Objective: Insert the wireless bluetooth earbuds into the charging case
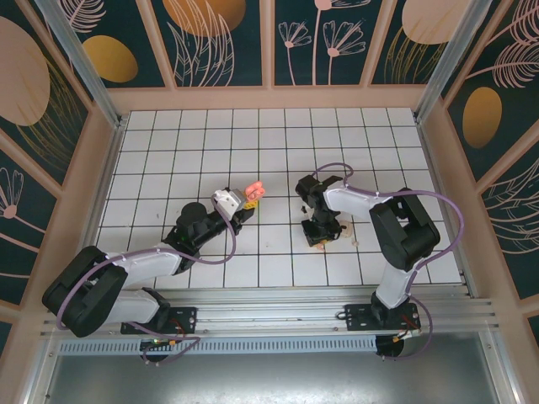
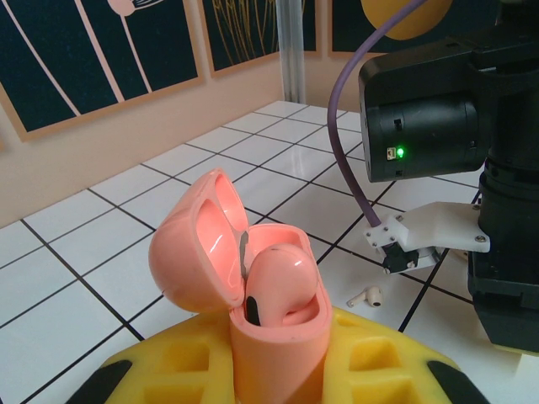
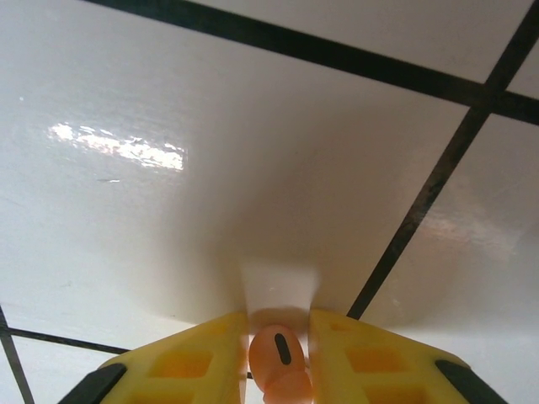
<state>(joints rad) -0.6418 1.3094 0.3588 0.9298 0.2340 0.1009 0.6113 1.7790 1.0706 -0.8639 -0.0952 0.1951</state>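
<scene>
Near the middle of the white tiled table [image 1: 168,143], slightly toward its left edge, a small salmon-pink rounded plastic charging case [image 2: 278,345] is held by the left gripper [image 1: 248,199]. The yellow fingers [image 2: 168,374] are closed narrow on its lower body. The lid is hinged open. One tiny salmon-pink plastic earbud [image 2: 274,282] is seated in a well; the other well is largely hidden behind it. Just right of table centre, the right gripper [image 1: 317,239] is pointed down close to the tiles, with its jaws part open around a second salmon-pink earbud [image 3: 278,358].

Handling, as judged: the bud is taken to be very light, rigid, glossy and rounded, so it is likely to slip or rotate under a pinch. A light grip across the bulb is advised, with the stem left free for the well. The case is judged stiff but smooth. The hinge is its weak point, so the body is better gripped than the lid.

Room: open tiles are noted between the two grippers, and the panelled walls at the table edges lie well apart. A small beige rounded object [image 2: 368,296] lies on a tile near the right gripper and is best avoided.
</scene>
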